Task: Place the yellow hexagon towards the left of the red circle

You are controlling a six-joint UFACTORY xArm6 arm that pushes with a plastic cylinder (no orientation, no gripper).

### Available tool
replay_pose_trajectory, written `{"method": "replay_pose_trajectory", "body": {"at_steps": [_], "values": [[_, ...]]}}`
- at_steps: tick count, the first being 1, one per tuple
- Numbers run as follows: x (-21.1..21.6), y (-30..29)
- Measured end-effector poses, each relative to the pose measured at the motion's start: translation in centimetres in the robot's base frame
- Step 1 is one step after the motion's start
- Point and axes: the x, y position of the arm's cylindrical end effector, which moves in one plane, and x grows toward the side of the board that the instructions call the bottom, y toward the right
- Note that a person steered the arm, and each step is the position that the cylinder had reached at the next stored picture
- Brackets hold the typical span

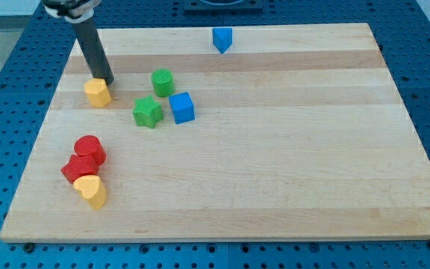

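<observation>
- My tip [104, 80], a gripless rod tool holding nothing, touches the yellow hexagon [97, 93] from above, upper left of frame
- Red circle [89, 150] lies well below, lower left of the table [290, 172], beside a yellow heart [91, 190]

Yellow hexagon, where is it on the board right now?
The yellow hexagon sits in the view's upper left, with my tip touching its upper right edge. Its nearest neighbours are the green star and green cylinder, to its right.
</observation>
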Motion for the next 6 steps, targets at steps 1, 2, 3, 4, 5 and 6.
{"method": "replay_pose_trajectory", "body": {"at_steps": [1, 2, 3, 4, 5, 6], "values": [[3.3, 0.0], [6.3, 0.0], [8.1, 0.0], [8.1, 0.0], [9.4, 0.0], [11.4, 0.0]]}}
